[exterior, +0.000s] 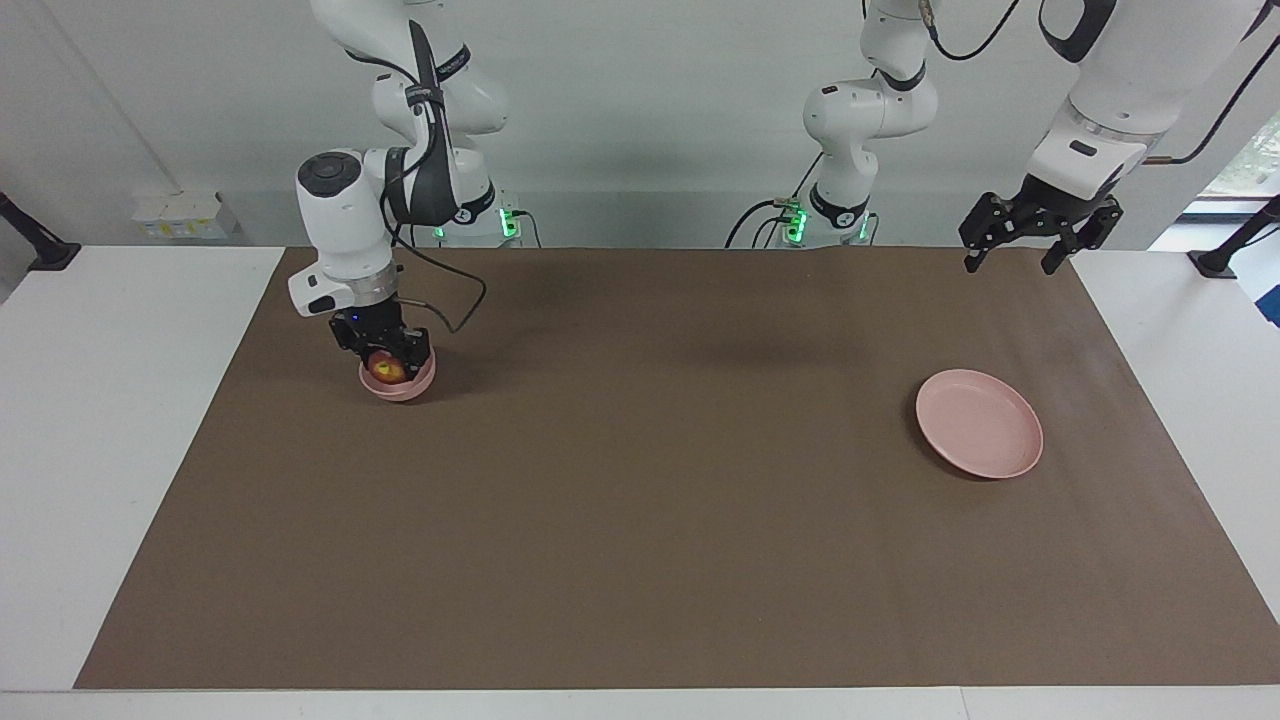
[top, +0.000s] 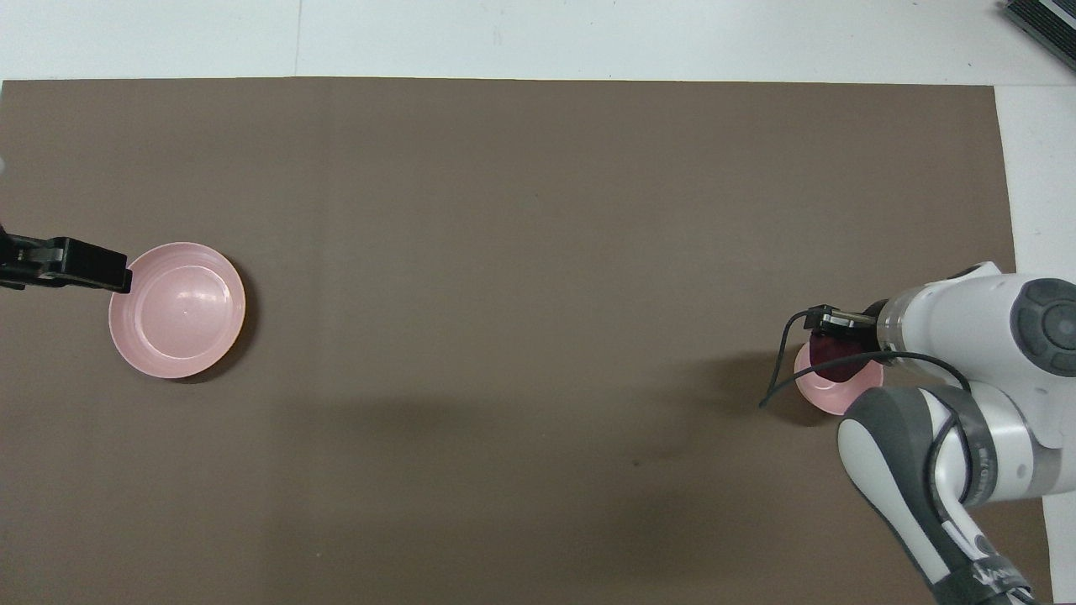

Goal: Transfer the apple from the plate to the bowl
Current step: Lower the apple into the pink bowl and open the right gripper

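So the right tool (exterior: 385,362) is down at the bowl (exterior: 412,385), clenched around the apple (exterior: 386,369). The apple sits right in the bowl's mouth, fingers on either side of it, the yellowish patch facing the camera in the facing view. From overhead you only catch a dark red sliver of apple (top: 832,350) poking out from under the right arm's wrist, over the bowl (top: 828,395). Can't really tell whether the apple is touching the bottom of the bowl or hanging just inside the rim.

The bowl sits on the brown mat (exterior: 640,500) covering the desk (exterior: 100,400), toward the right arm's end and close to the edge nearest the robots.

The plate (exterior: 980,423) is well apart from all that, down at the left arm's end of the desk, with nothing on it. The left tool (exterior: 1018,256) hangs in the air with its fingers spread, released, holding nothing, high up, roughly over the plate's rim. The left arm is just waiting. Overhead, a dark fingertip of the left tool (top: 84,265) shows right by the plate's (top: 176,311) rim.
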